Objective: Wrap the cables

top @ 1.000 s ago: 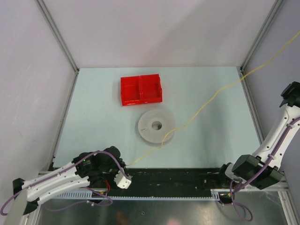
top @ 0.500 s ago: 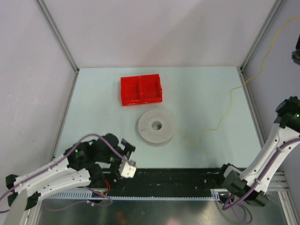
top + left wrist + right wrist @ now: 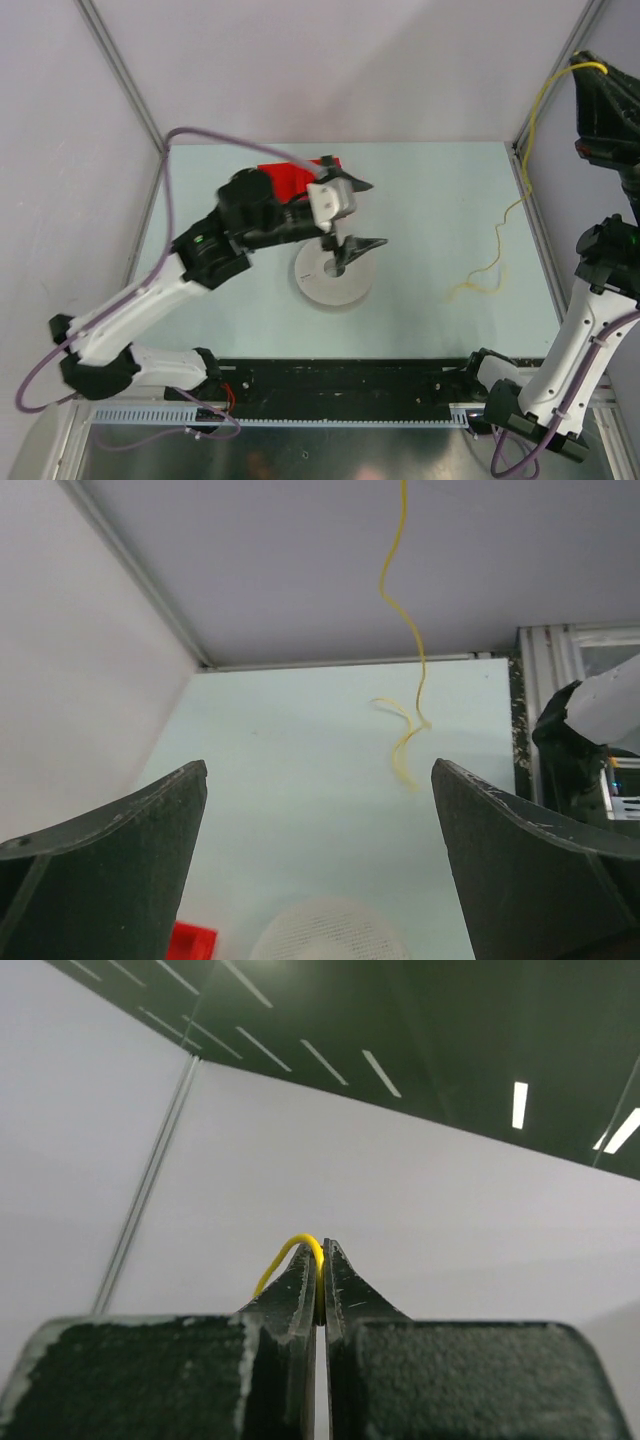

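Right pincer [image 3: 320, 1260] pinches the yellow cable [image 3: 300, 1239] aloft; left pincer [image 3: 372, 213] gapes empty above the spool [image 3: 325, 290]. That thin wire could slip out or kink if tugged.

Right gripper [image 3: 320, 1252] points up, its two dark fingers pressed flat together; a yellow cable [image 3: 287, 1254] is pinched right at the tips, arching out in a small loop and dropping away on the left side; behind, a pale wall [image 3: 450, 1210], a slim frame rail [image 3: 150, 1185], and a dark ceiling [image 3: 420, 1030] with light strips [image 3: 518, 1105].
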Tool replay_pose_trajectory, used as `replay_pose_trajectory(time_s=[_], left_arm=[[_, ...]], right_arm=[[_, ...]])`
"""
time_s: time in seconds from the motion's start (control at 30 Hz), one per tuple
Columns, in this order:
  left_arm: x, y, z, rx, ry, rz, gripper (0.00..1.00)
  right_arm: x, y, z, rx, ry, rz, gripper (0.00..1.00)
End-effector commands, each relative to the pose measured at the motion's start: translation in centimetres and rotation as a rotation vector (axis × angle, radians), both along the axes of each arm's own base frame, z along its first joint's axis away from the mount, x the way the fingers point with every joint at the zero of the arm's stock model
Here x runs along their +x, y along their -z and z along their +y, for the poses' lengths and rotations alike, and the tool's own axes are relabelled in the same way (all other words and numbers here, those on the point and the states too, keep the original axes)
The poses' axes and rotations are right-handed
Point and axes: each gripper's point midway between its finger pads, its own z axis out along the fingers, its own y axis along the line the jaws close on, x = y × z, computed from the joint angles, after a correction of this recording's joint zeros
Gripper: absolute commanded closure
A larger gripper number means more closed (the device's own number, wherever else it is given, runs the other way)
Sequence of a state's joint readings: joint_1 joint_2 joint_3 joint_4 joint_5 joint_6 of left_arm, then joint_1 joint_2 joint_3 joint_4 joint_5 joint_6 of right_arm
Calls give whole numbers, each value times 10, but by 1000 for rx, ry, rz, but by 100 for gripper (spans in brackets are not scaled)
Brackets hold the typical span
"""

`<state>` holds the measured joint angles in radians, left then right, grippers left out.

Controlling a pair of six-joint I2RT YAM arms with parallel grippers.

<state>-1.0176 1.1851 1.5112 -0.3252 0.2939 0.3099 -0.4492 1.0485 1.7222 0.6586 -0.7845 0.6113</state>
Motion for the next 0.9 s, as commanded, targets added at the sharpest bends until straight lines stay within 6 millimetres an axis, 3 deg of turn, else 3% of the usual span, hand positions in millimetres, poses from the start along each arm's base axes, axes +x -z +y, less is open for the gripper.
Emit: replay_pose_trajectory(time_s=[0.0,0.1,0.17,0.33,0.43,0.6,0.8,0.87], left_arm=[[6,31,-46,43,167,144,3],[11,64,-68,106,247,176,3],[15,73,-80,94,284,173,1],[6,37,-103,-81,396,85,1],[-8,40,-119,-86,488,53,1],[-36,90,-138,-6,627,154,8],[-74,174,-123,98,672,254,9],[-86,193,-120,124,683,283,8]], right_arm=[[-15,-34,-7,93,25,-67,100],[-21,-58,-19,150,84,-137,100],[-27,-71,-21,163,100,-177,100],[-39,-86,-12,161,27,-200,100],[-38,-94,-13,185,-13,-199,100],[-30,-102,-22,220,4,-207,100],[-29,-102,-23,213,22,-213,100],[-28,-102,-24,211,23,-213,100]])
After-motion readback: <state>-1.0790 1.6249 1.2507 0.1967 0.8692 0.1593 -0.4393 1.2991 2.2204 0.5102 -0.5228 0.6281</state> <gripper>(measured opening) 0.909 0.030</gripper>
